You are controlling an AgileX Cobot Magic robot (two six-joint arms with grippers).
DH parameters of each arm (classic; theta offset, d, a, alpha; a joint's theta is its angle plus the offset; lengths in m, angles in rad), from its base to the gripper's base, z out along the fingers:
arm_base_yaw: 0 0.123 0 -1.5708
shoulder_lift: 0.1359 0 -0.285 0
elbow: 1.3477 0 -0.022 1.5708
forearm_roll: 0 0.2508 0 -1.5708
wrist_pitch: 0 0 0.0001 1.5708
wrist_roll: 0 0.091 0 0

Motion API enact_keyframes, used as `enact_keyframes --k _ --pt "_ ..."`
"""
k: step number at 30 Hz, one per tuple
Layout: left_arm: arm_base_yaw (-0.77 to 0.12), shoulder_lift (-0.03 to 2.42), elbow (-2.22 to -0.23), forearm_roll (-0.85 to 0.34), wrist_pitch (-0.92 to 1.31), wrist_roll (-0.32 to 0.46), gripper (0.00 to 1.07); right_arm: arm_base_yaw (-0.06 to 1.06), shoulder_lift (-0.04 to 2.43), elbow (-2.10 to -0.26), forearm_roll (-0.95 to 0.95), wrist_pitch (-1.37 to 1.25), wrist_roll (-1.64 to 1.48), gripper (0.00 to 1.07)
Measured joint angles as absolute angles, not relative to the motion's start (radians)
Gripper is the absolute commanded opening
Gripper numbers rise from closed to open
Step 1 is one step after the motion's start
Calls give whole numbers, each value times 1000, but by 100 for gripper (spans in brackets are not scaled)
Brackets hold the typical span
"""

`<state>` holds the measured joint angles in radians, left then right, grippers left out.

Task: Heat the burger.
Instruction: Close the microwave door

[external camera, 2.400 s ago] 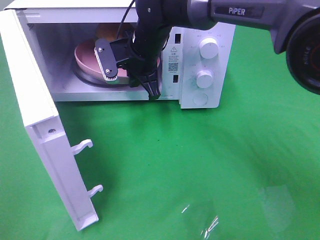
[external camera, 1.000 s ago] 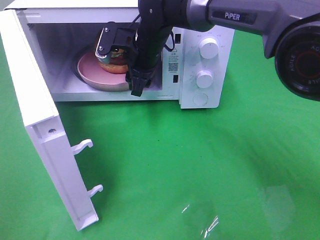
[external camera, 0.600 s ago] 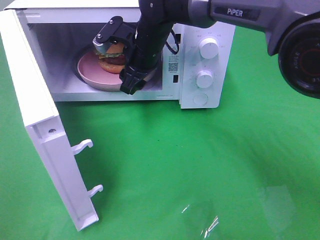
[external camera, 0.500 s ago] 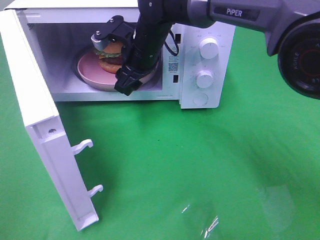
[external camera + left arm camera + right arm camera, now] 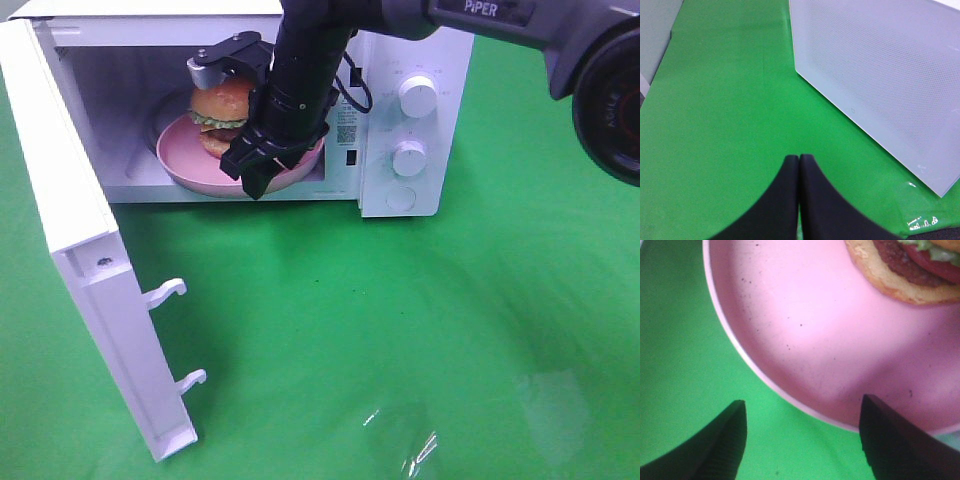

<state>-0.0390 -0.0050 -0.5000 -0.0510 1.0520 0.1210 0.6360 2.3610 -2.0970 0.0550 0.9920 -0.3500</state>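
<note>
Light: bright, even, from overhead | Glare: noted on green cloth [image 5: 405, 445] | Shadow: soft, cast inside microwave [image 5: 110, 110] | Wrist views: softened

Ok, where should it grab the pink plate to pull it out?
By the plate's thin front rim, coming straight in through the microwave's open front. The walls block other sides, and the burger sits toward the back, leaving that edge bare.

The round burger with a domed golden bun [image 5: 222, 102] is sitting on the shallow pink round plate [image 5: 180, 152], which is lying inside the white box-shaped microwave oven [image 5: 442, 150]. The oven is standing at the back of the green worktop [image 5: 400, 330], and its white flat door [image 5: 80, 240] is hanging open on the left.
</note>
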Motion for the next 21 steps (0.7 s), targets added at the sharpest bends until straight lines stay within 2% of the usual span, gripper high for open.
enact_keyframes --k 7,21 --pt "-39 -5 -500 -51 1052 121 0 633 2325 -2097 113 1158 -345 62" --pt "-39 -5 -500 -51 1052 121 0 633 2300 -2097 167 1213 -228 60"
